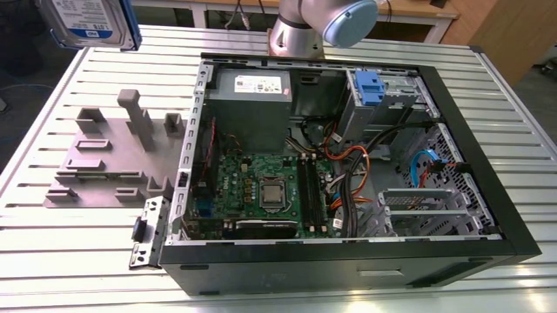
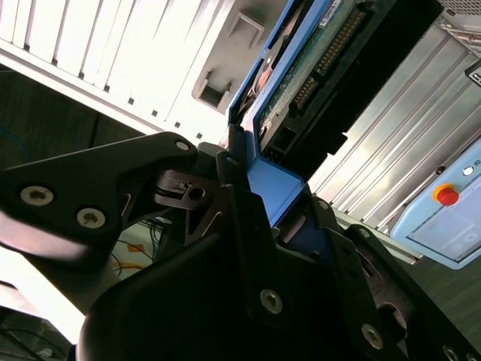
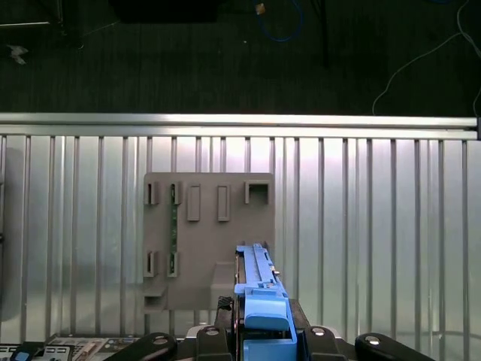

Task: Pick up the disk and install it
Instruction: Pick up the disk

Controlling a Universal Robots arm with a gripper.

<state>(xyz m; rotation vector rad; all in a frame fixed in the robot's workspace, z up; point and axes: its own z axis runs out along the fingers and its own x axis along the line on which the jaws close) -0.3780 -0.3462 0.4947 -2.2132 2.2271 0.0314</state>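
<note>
First wrist view, hand (image 3: 263,342) clamps flat disk (image 3: 256,265)

In the exterior view the disk (image 1: 91,23), up past the case's (image 1: 304,267) far corner on the exterior view's left, is cut off by the top edge, its upper part lost. The arm (image 1: 317,26) behind the case is cut off there too. In the first wrist view the gripper (image 3: 259,316) runs off the lower edge (its body mostly out of frame), and the disk stands edge-on, its flat faces hidden. In the second wrist view the gripper's body covers the disk's near end.
</note>
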